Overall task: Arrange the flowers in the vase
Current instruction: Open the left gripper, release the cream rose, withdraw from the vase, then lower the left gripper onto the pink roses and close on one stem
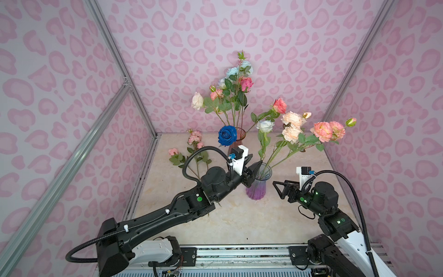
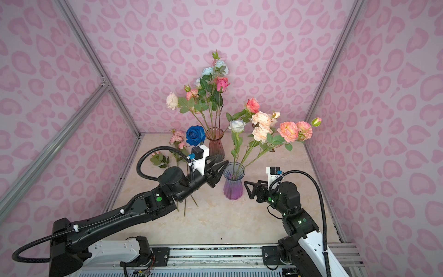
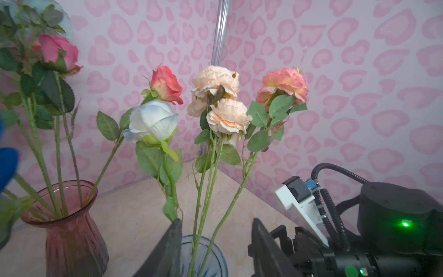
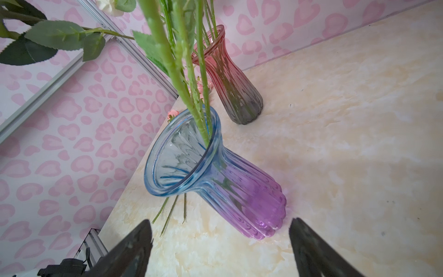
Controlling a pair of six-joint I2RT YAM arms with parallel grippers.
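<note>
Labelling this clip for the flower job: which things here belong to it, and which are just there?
Job: loose pink flowers; flowers in the vases; blue-purple vase; red vase; left gripper; right gripper, both open.
Just there: patterned walls; metal frame; front rail.

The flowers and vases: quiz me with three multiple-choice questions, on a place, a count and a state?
1. Where do the loose pink flowers lie? A) on the table B) in a vase C) in a gripper
2. How many vases stand there? A) one B) four C) two
3. The right gripper is: A) gripping a stem B) open, empty C) gripping a vase

A: their stems lie flat on it. C: a red vase and a blue-purple vase. B: its jaws stand apart, nothing between.
</note>
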